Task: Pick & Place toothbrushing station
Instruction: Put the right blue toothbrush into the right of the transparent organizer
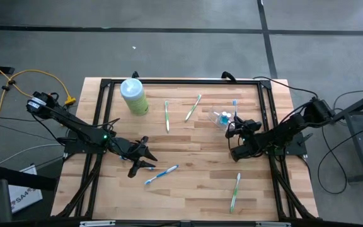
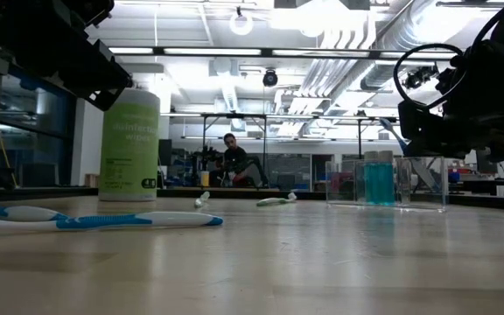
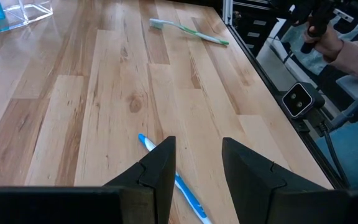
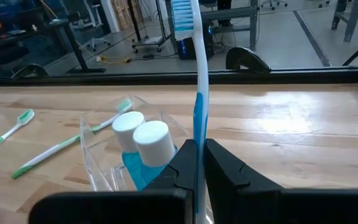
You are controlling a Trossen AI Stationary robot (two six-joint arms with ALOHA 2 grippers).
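There were six toothbrushes: three blue (image 1: 161, 174) (image 1: 234, 106), three green (image 1: 166, 116) (image 1: 193, 107) (image 1: 235, 192). There was one green bottle (image 1: 133, 97) and one clear holder (image 1: 222, 118).

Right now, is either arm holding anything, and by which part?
The right gripper holds a blue-and-white toothbrush by its lower handle, bristles up. The left gripper is open and holds nothing.

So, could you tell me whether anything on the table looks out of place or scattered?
Yes: five toothbrushes lie loose on the wood, among them a blue toothbrush by the left pincer, away from the clear holder.
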